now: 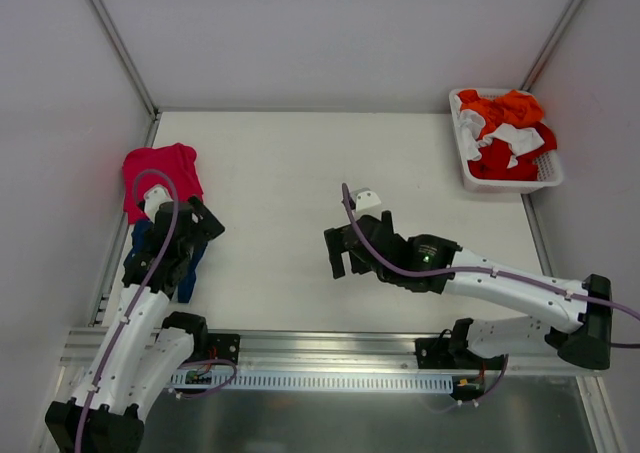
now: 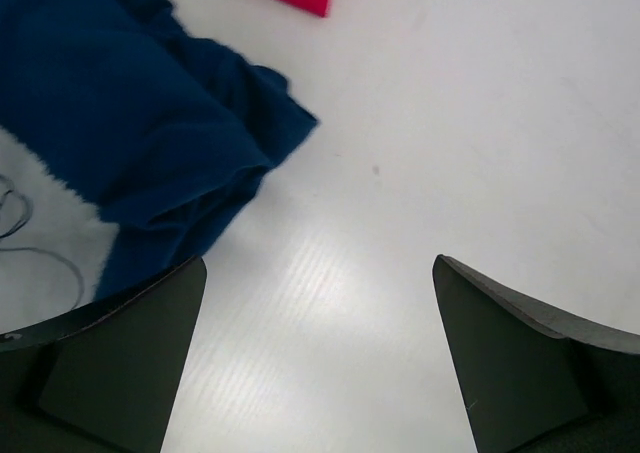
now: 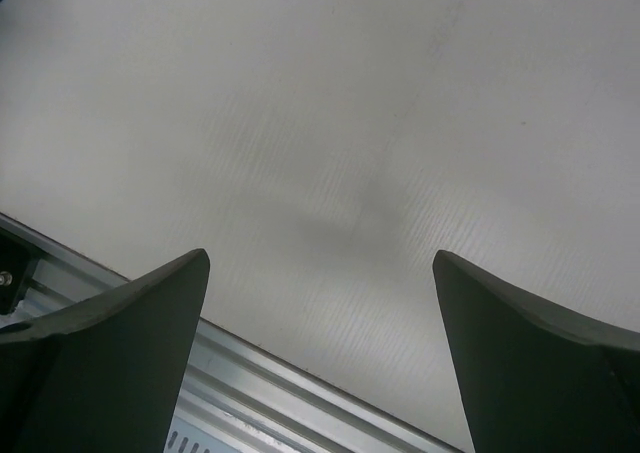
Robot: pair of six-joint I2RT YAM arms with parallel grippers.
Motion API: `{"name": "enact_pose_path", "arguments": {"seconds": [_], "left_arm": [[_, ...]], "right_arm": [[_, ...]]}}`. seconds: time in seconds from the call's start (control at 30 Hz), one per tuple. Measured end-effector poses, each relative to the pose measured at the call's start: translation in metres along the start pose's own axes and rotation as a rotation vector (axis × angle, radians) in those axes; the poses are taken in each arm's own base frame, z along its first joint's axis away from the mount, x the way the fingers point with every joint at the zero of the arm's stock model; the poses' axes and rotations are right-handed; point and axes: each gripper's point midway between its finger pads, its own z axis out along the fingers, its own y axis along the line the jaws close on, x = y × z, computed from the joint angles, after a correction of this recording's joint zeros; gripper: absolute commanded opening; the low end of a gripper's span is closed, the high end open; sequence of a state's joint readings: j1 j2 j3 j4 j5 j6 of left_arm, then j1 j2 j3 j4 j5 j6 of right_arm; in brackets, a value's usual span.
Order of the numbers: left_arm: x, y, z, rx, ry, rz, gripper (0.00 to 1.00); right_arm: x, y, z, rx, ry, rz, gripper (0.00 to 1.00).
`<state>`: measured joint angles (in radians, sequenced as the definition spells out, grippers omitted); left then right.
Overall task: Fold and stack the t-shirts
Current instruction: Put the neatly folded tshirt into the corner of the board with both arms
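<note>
From above, the pinkish-red t-shirt [image 1: 160, 173] lies bunched at the left edge of the bench [image 1: 300, 183]. The dark navy t-shirt [image 1: 189, 281] sits just below it, mostly covered by the left arm. The left tool [image 1: 185, 245] hangs over the navy cloth, but its jaws are hard to read from here. The right tool [image 1: 340, 253] hovers mid-bench, released and well apart from both shirts. A white basket [image 1: 505, 185] in the upper right corner holds orange, red and white cloth. Whether that cloth is more shirts cannot be told.

In the left wrist view, the tool is spread wide with bare bench between its fingers [image 2: 120, 363], holding nothing. The navy shirt fills the upper left in thick rumpled folds, and a red corner is cut off at the top edge. A pale patch with a thin wire at the far left is unclear.

The right wrist view shows only bare bench and a metal rail [image 3: 250, 383] at the lower left. This tool is also spread and empty.

Both shirts look light, limp and slack. Each would likely sag from a single pinch, so a hem or shoulder edge seems the best hold. No collar or sleeve is distinguishable.
</note>
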<state>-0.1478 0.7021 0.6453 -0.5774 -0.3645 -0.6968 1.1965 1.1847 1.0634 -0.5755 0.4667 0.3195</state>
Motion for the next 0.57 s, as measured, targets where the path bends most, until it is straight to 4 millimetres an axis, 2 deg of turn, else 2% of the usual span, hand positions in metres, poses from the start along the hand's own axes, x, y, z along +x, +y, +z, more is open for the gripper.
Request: {"name": "enact_pose_path", "arguments": {"seconds": [0.13, 0.33, 0.57], "left_arm": [[-0.004, -0.031, -0.014, 0.166, -0.013, 0.053, 0.99], [0.010, -0.076, -0.031, 0.405, 0.020, 0.164, 0.99], [0.030, -0.095, -0.039, 0.541, 0.070, 0.240, 0.99]], "right_arm": [[0.006, -0.013, -0.002, 0.063, 0.000, 0.001, 1.00], [0.013, -0.042, -0.018, 0.129, -0.058, -0.005, 1.00], [0.002, -0.068, -0.047, 0.115, -0.198, 0.066, 0.99]]}}
